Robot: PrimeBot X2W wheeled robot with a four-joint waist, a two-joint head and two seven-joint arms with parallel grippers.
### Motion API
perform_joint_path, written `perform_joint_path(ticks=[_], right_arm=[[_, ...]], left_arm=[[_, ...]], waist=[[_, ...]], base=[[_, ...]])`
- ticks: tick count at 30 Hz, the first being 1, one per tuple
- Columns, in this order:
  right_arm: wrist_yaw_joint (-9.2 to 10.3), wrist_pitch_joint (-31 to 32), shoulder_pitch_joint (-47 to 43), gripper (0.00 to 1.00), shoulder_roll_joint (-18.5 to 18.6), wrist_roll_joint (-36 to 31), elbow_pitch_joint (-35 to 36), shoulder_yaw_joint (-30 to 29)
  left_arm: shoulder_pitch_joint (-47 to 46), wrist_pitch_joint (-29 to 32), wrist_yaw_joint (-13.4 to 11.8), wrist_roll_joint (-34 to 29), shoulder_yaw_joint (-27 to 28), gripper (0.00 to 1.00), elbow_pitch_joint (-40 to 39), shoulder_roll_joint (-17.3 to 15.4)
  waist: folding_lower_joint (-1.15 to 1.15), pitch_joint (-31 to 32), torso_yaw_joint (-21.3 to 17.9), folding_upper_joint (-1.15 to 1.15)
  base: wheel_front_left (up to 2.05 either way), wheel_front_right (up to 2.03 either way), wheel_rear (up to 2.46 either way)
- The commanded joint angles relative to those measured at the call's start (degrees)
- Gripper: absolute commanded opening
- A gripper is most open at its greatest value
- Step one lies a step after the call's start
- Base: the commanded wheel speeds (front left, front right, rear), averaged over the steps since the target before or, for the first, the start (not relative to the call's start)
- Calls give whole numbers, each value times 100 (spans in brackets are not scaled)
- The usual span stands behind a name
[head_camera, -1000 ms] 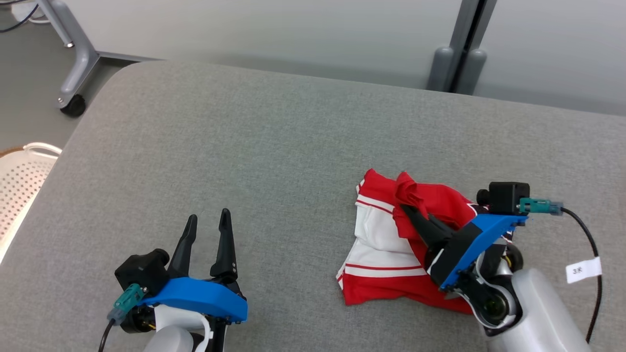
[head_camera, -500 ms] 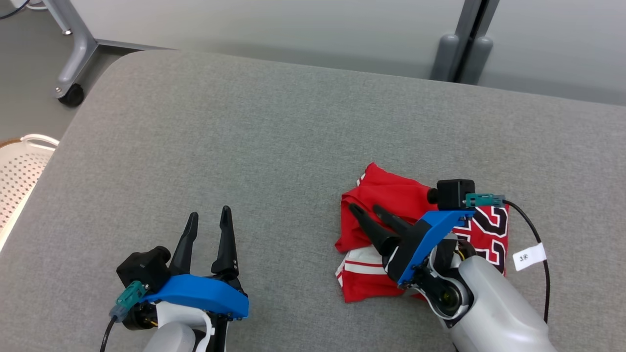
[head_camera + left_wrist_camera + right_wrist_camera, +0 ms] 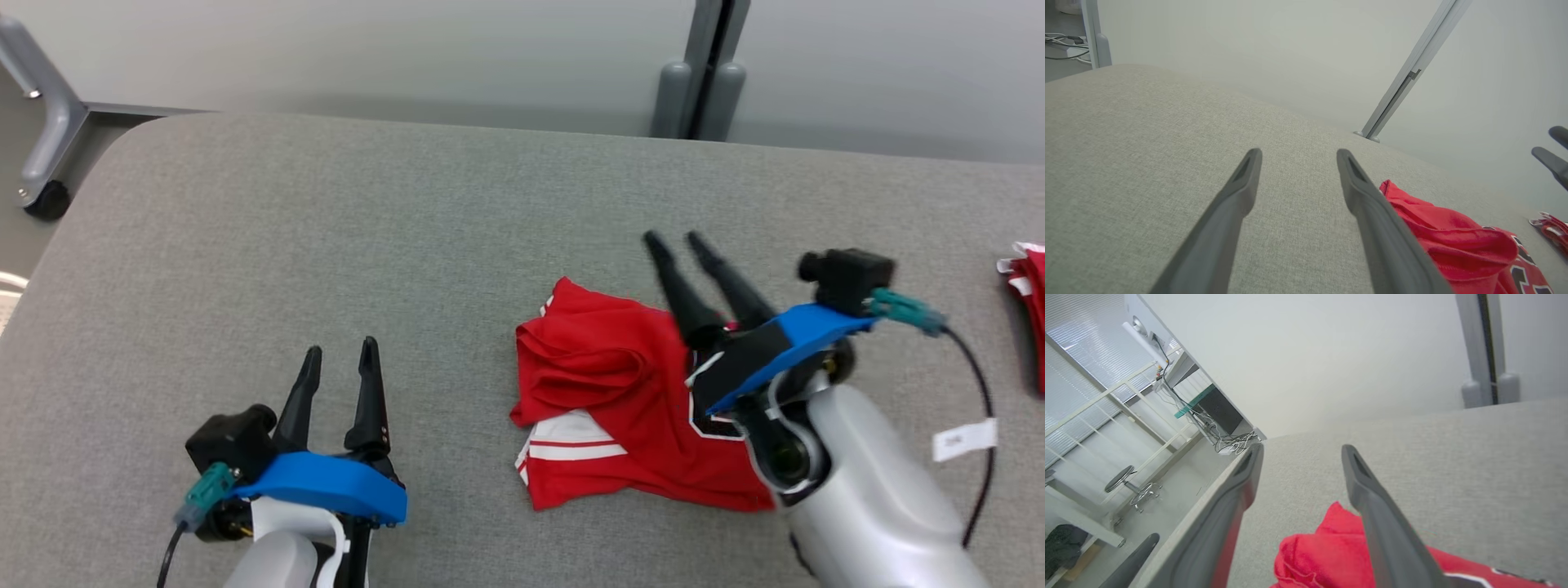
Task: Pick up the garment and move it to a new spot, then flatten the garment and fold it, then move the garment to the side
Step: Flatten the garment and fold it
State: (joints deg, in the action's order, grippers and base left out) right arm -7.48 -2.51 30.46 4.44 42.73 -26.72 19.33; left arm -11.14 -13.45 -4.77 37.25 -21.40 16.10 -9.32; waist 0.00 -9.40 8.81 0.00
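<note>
You had the garment (image 3: 620, 400) lying in a bunched red heap at the centre right of the frame. A white striped panel showed at its lower left, and its dark lettering was mostly hidden under the arm. Your right end effector (image 3: 676, 238) stood open over the heap's upper right edge, fingers pointing up the frame past the cloth and holding nothing. Your left end effector (image 3: 341, 349) was also open and empty at the lower left, well apart from the cloth.

By my reading, the garment lay at its new spot and folding was the step in hand, since your right end effector had just folded part of it over and let go. The next move would call for taking your right end effector alone back to the near right part of the garment, while the left stayed clear. The doubled-over fold at the upper left looked the likeliest to snag.

The surface (image 3: 367, 212) lay bare to the left of the heap and above it. Its far edge ran along the top of the frame, with a rounded corner at the upper left. A second red cloth (image 3: 1030, 278) sat at the right edge of the frame, and a wide move in that direction might have swept it.
</note>
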Motion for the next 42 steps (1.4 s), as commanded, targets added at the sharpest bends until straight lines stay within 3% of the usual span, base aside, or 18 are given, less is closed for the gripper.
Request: perform_joint_path(ticks=[1, 12, 13, 14, 16, 17, 23, 35, 42], right_arm=[[-3, -107, -9, 100, 66, -118, 27, -119], [-3, -597, -739, 100, 333, -1639, 294, -1024], [-3, -625, -816, 68, 310, -1752, 315, -1042], [-3, -640, -884, 43, 290, -1842, 331, -1051], [-3, -607, -1004, 6, 261, -1982, 318, -997], [-3, -595, -1033, 0, 247, -2034, 326, -941], [-3, -435, -931, 0, 457, -2169, 184, -377], [-3, -59, -254, 0, 1144, -1886, -860, 804], [-3, -403, -285, 0, 1239, -1577, -861, 1462]], left_arm=[[-151, 7, -10, -35, -7, 100, -41, -56], [-316, -21, -67, -107, -25, 100, -143, -64], [-303, -38, -75, -106, -6, 100, -153, -53], [-286, -44, -73, -98, 9, 100, -162, -47], [-256, -69, -71, -91, 46, 100, -175, -49], [-248, -81, -71, -90, 60, 100, -178, -53], [-242, -109, -103, -79, 148, 100, -200, -69], [-311, -148, -30, -95, 159, 100, -115, 69], [-250, -167, 13, -99, 263, 100, -69, 83]], waist=[[0, 27, -50, 0], [0, 13, -238, 0], [0, 8, -234, 0], [0, -1, -223, 0], [0, -24, -182, 0], [0, -36, -159, 0], [0, -123, 48, 0], [0, -327, 541, 0], [0, -327, 642, 0]], base=[[0, 0, 0], [0, 0, 0], [0, 0, 0], [0, 0, 0], [0, 0, 0], [0, 0, 0], [0, 0, 0], [0, 0, 0], [0, 0, 0]])
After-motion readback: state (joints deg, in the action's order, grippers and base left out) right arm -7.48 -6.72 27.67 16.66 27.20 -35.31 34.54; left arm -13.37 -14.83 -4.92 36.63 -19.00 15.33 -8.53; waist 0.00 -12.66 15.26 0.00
